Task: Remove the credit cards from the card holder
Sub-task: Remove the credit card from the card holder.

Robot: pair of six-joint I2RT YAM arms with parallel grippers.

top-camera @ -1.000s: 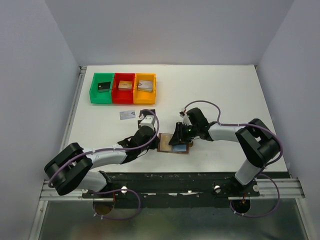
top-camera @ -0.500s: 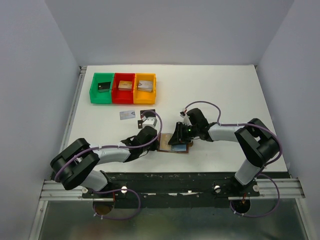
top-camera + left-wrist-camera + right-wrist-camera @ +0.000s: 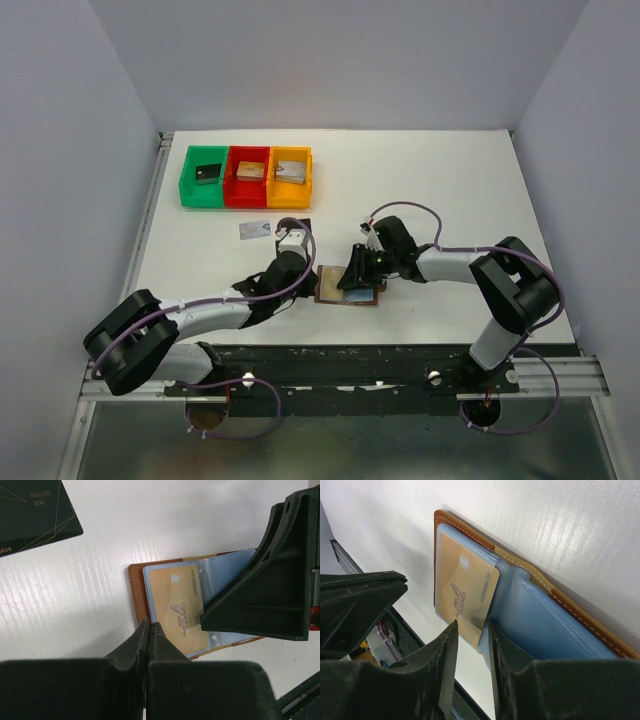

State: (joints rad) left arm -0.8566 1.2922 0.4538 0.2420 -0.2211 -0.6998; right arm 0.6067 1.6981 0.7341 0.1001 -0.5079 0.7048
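The card holder lies open, brown leather with light blue sleeves, near the table's front edge between both arms. A gold credit card sits in its left sleeve. My left gripper is shut, its tips meeting right at the card holder's left edge; whether they pinch anything I cannot tell. My right gripper stands partly open over the card holder, with the gold card's corner and the sleeve's edge between its fingers. A black credit card and a silvery one lie loose on the table.
Green, red and orange trays stand in a row at the back left, each with a small block inside. The table's front edge and the black rail run just in front of the card holder.
My left gripper's jaws have stayed shut, and its wrist shifted slightly at the card holder's left edge. The right arm and the card holder have not moved.
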